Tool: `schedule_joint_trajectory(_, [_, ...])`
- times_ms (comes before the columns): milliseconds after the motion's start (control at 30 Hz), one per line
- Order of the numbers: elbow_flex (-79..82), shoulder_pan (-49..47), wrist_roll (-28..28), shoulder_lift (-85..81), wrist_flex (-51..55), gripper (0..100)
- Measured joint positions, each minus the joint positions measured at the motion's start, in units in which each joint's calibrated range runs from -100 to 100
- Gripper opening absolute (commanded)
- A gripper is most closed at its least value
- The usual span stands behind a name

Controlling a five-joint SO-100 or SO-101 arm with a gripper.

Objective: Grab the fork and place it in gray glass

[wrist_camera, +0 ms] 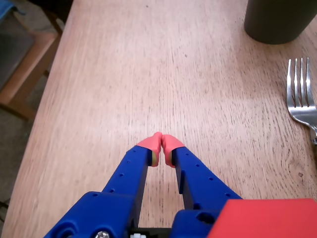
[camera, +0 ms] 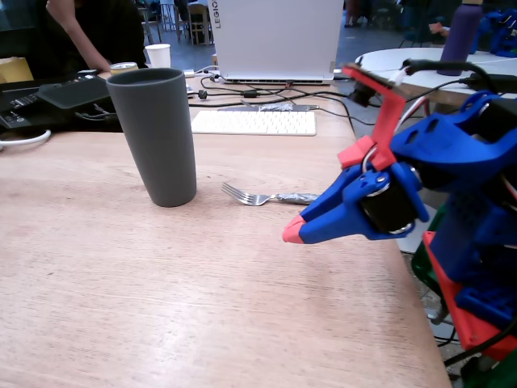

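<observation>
The fork (camera: 258, 196) lies flat on the wooden table, tines pointing left, foil-wrapped handle to the right; in the wrist view only its tines (wrist_camera: 302, 96) show at the right edge. The gray glass (camera: 155, 135) stands upright just left of the fork; its base (wrist_camera: 280, 21) fills the top right corner of the wrist view. My gripper (camera: 293, 234), blue with red tips, hovers in front of and right of the fork, apart from it. In the wrist view the gripper (wrist_camera: 162, 140) is shut, tips touching, with nothing between them.
The table's right edge (camera: 404, 283) runs close under the arm. Behind the glass lie a white keyboard (camera: 254, 122), cables, a laptop (camera: 279, 39), a white paper cup (camera: 158, 55) and a person at the back left. In the wrist view the table's left edge (wrist_camera: 47, 94) drops off to the floor.
</observation>
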Motion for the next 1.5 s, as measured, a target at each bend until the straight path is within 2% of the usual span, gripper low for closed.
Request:
schedule_joint_trajectory(1167, [-0.8, 0.1, 0.0, 1.1, 0.1, 0])
schedule_joint_trajectory(1233, [-6.7, 0.1, 0.0, 7.7, 0.2, 0])
schedule_joint_trajectory(1400, [-33.0, 0.1, 0.0, 29.3, 0.4, 0])
schedule_joint_trajectory(1500, [-43.4, 0.1, 0.0, 36.0, 5.1, 0])
